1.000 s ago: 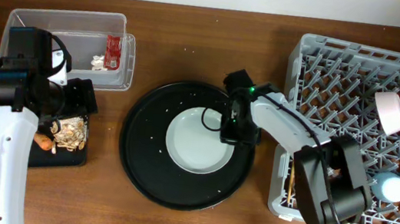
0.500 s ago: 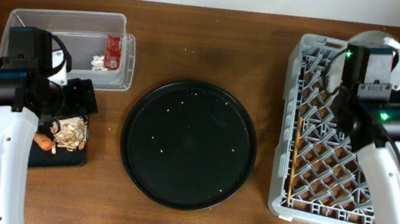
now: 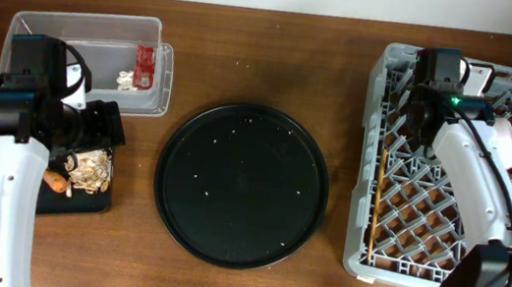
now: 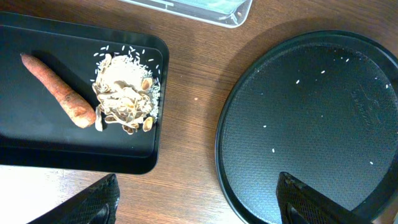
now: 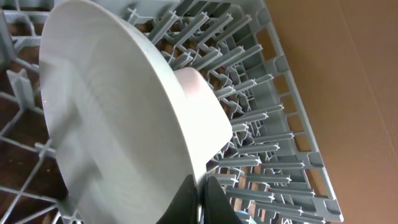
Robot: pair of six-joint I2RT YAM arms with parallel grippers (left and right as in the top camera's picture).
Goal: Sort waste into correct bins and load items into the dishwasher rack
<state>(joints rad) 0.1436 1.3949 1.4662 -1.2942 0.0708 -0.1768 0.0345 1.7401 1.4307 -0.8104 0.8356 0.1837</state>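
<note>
Right wrist view, nearest first: the right gripper (image 5: 200, 198) is closed on the lower rim of the pale round plate (image 5: 112, 124), with one dark finger on each side of the edge. The plate stands on its edge, tilted, among the prongs of the large square grey plastic rack (image 5: 267, 124). Just behind the plate, a pale pink round bowl (image 5: 202, 99) lies against the prongs, and I cannot tell if the two touch.

In the left wrist view the left gripper (image 4: 198, 190) holds nothing, its fingers spread wide over the brown wooden table (image 4: 186, 93). Beyond the left finger is the shallow black rectangular tray (image 4: 37, 143), which holds the small orange carrot (image 4: 56, 99) and, beside it, the beige food scraps (image 4: 124, 102). The large round black tray (image 4: 311, 112), with a few pale crumbs on it, lies under the right finger.

From overhead, the clear rectangular plastic tub (image 3: 90, 15) holds the small red snack wrapper (image 3: 144, 64) and the white crumpled scrap (image 3: 126, 77). The thin wooden chopsticks (image 3: 379, 194) lie along the rack's left side.
</note>
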